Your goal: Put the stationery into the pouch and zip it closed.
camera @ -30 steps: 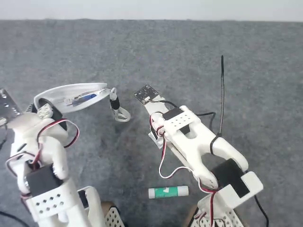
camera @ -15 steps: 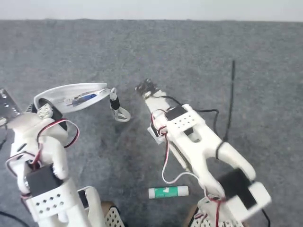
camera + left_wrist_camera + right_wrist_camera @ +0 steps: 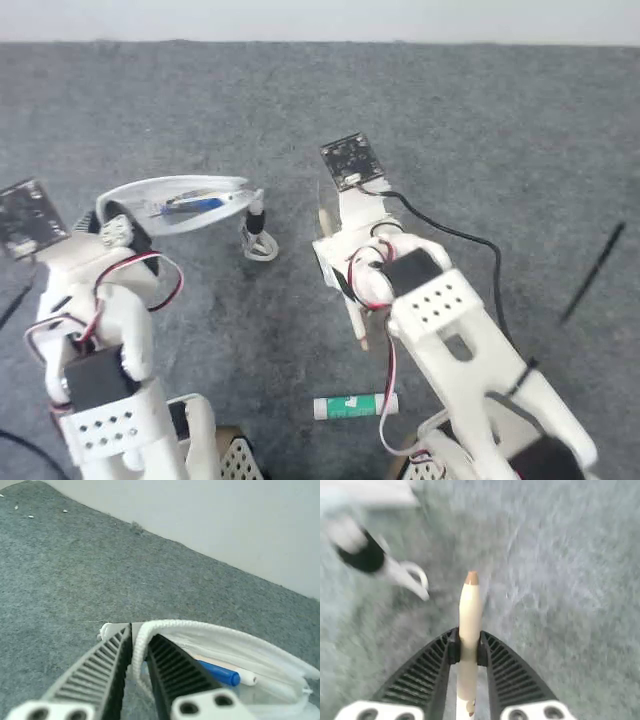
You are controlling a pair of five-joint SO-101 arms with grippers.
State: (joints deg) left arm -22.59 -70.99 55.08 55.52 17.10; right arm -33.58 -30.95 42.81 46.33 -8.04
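A white translucent pouch [image 3: 180, 203] hangs open above the table at the left, with a blue pen [image 3: 195, 203] inside. My left gripper [image 3: 120, 220] is shut on its rim; the left wrist view shows the fingers [image 3: 107, 662] clamped on the pouch's corded edge [image 3: 200, 630], with the blue pen [image 3: 217, 672] behind it. The zipper pull [image 3: 258, 235], black with a white loop, dangles off the pouch's right end. My right gripper [image 3: 330, 245] is shut on a beige pencil [image 3: 357, 322], whose tip [image 3: 471, 577] points past the zipper pull [image 3: 370, 557].
A green and white glue stick [image 3: 355, 405] lies on the grey felt near the front edge, between the two arm bases. A thin black strip sticks out from the right arm. The far half of the table is open felt.
The right arm has swung forward and turned with the pencil, its wrist now farther from the base. The left arm has shifted the pouch slightly right.
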